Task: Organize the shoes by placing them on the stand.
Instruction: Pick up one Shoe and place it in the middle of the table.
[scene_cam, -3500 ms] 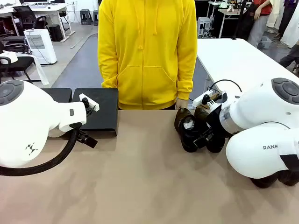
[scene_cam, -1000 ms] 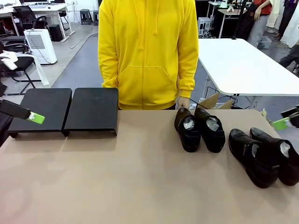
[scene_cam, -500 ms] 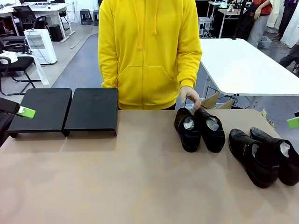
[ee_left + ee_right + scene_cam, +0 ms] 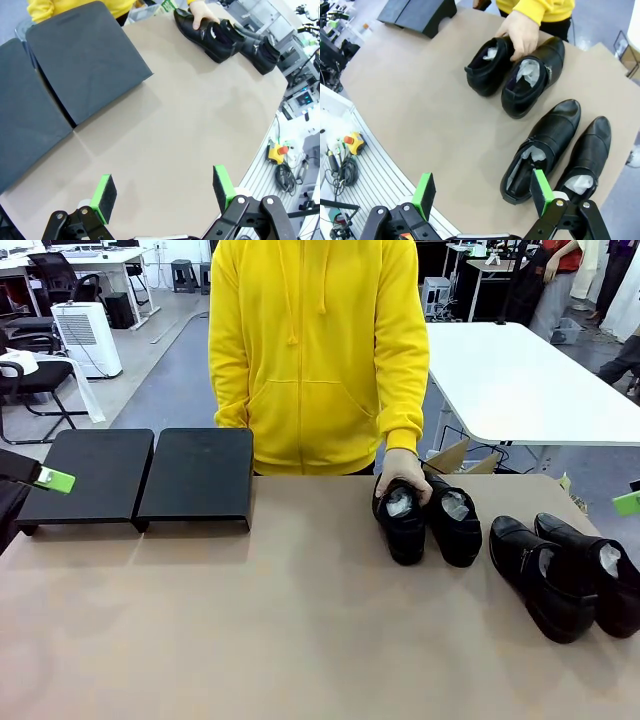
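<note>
Glossy black leather is gleaming on the four paper-stuffed dress shoes (image 4: 455,525), all sitting on the tan tabletop (image 4: 300,620) well to the right of the low matte-black two-panel stand (image 4: 197,470). They are looking stiff, slick and fairly weighty, so I'd be pinching across the heel collar, not the polished toe. The person's hand (image 4: 403,478), hovering above the toes a moment ago, is now clasping the leftmost shoe (image 4: 405,530) at its opening, while the left gripper (image 4: 164,187) and right gripper (image 4: 481,190) are gaping empty.
</note>
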Tool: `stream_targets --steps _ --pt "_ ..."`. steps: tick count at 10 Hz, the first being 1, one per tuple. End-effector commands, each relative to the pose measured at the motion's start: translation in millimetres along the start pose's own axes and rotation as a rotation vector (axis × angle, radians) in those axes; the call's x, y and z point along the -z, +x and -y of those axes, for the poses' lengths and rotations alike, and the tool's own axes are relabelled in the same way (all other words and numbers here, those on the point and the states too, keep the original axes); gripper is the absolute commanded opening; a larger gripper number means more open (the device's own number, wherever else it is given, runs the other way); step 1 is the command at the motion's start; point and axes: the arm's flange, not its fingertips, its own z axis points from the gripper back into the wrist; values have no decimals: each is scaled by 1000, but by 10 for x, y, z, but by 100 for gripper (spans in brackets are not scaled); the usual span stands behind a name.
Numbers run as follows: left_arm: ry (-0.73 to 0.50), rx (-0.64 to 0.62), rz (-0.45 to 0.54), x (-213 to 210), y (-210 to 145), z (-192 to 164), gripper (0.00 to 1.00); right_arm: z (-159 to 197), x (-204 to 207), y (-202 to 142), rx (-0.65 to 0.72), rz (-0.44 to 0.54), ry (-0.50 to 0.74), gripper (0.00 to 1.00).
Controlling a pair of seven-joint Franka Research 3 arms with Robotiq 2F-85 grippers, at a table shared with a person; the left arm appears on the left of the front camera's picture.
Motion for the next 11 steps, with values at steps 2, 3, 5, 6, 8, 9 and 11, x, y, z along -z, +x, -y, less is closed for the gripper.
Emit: stream_targets --steps 2,3,5,6,8,9,11 --pt "-19 19 16 -9 5 -23 100 9 -8 -2 -9 8 11 100" --pt "-19 19 16 -9 5 -23 100 9 -8 -2 -9 8 11 100" --pt "-19 19 16 -9 5 -23 100 9 -8 -2 -9 8 11 100" --pt "-19 19 16 -9 5 -23 100 9 -8 -2 -9 8 11 100" --pt "-19 19 16 -9 5 -23 100 9 -8 -2 -9 8 11 100" --pt "-19 19 16 -9 5 -23 100 3 0 -5 2 -2 0 100" --pt "-19 19 16 -9 5 -23 100 -7 29 110 41 -114 -56 100"
